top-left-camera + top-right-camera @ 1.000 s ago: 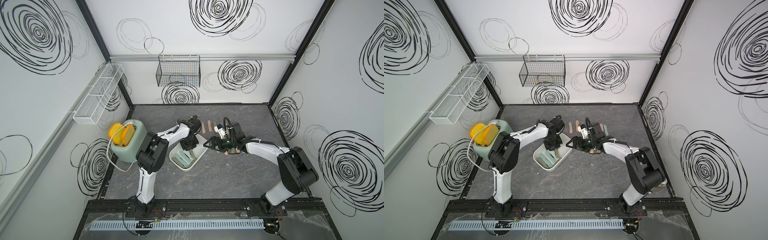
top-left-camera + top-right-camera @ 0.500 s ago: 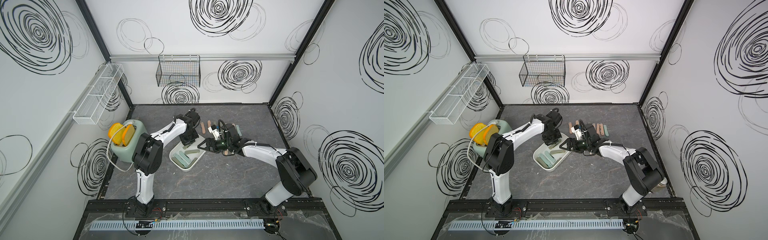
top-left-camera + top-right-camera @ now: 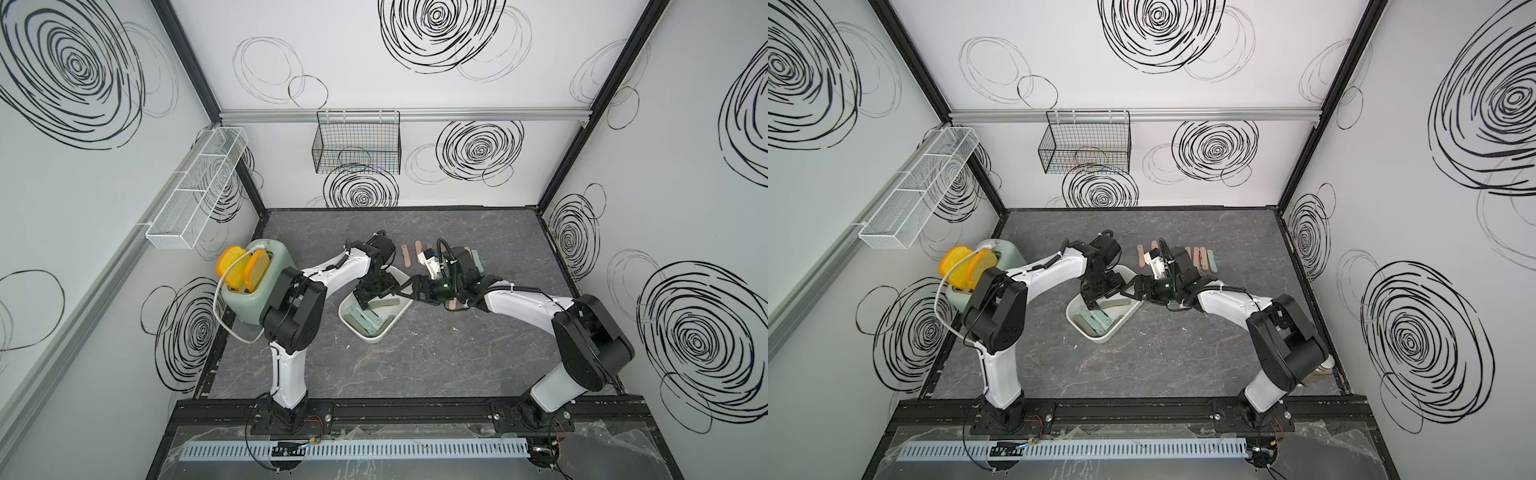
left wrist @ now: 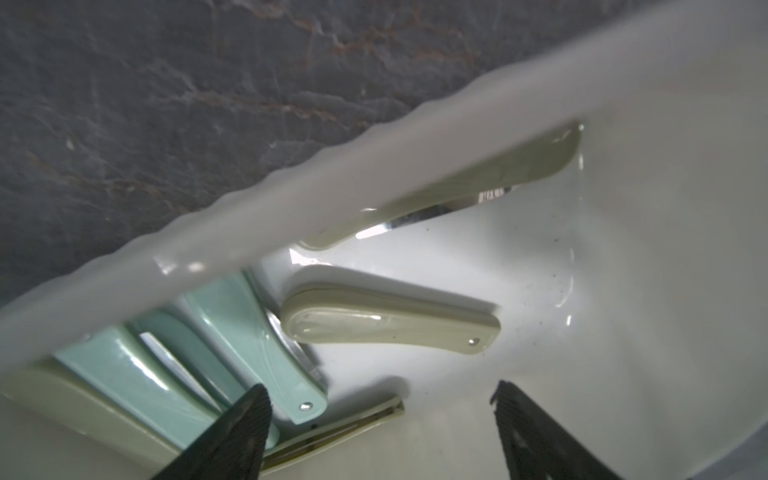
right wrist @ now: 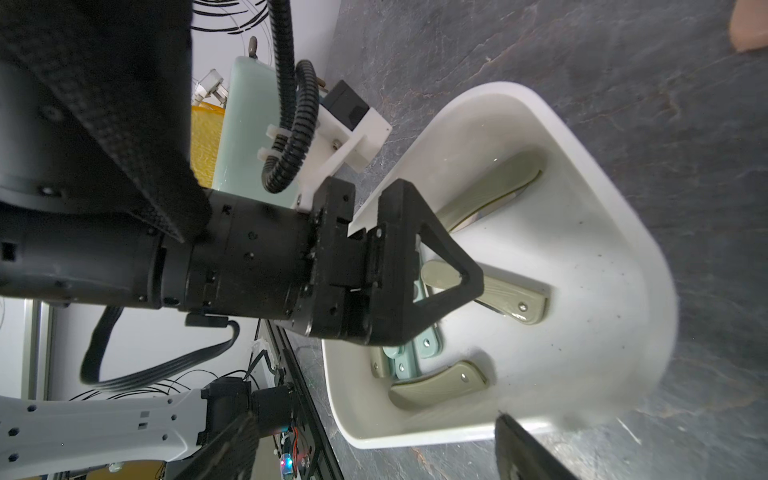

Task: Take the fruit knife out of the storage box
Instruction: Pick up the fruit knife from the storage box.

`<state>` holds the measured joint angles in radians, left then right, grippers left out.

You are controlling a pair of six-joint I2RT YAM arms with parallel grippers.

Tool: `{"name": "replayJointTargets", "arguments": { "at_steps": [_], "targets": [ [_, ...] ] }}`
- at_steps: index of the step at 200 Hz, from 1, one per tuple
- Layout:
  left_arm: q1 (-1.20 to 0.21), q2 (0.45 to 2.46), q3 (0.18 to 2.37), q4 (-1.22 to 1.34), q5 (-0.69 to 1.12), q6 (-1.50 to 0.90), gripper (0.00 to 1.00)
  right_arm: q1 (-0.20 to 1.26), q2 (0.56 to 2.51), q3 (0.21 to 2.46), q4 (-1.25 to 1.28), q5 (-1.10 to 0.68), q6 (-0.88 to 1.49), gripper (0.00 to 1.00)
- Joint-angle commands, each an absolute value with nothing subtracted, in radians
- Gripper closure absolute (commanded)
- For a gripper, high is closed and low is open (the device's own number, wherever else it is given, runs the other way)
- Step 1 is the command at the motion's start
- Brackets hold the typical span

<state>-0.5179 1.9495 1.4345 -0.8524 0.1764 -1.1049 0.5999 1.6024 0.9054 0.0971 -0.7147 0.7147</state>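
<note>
The left gripper, pinched tight a moment ago, has sprung wide and holds nothing. The right gripper, also spread, has slid in to the storage box. So nothing is on its way out yet, I'd say. At the box's near end, mint-green knives lie piled. The khaki fruit knife lies flat mid-floor, just ahead of the left fingers, and another khaki one leans on the far wall. Beyond, a row of knives rests on the table.
</note>
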Motion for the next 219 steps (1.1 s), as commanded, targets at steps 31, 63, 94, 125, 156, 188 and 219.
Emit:
{"name": "replayJointTargets", "arguments": {
  "at_steps": [31, 63, 94, 125, 156, 188, 219],
  "targets": [
    [-0.543, 1.996, 1.491, -0.865, 0.173, -1.286, 0.16, 0.591, 1.577, 0.899, 0.067, -0.694, 0.686, 0.08],
    [-0.549, 2.023, 1.519, -0.883, 0.173, -1.367, 0.20, 0.566, 1.568, 0.885, 0.062, -0.696, 0.680, 0.08],
    [-0.549, 2.050, 1.539, -0.877, 0.192, -1.396, 0.22, 0.530, 1.533, 0.874, 0.038, -0.703, 0.655, 0.08],
    [-0.551, 2.068, 1.546, -0.881, 0.182, -1.403, 0.22, 0.486, 1.478, 0.853, 0.017, -0.705, 0.627, 0.07],
    [-0.551, 2.089, 1.526, -0.859, 0.165, -1.417, 0.24, 0.447, 1.443, 0.851, 0.000, -0.720, 0.608, 0.07],
    [-0.551, 2.118, 1.503, -0.825, 0.164, -1.427, 0.25, 0.419, 1.416, 0.841, -0.023, -0.727, 0.586, 0.06],
    [-0.549, 2.147, 1.492, -0.821, 0.175, -1.430, 0.28, 0.394, 1.398, 0.828, -0.041, -0.736, 0.571, 0.06]
  ]
}}
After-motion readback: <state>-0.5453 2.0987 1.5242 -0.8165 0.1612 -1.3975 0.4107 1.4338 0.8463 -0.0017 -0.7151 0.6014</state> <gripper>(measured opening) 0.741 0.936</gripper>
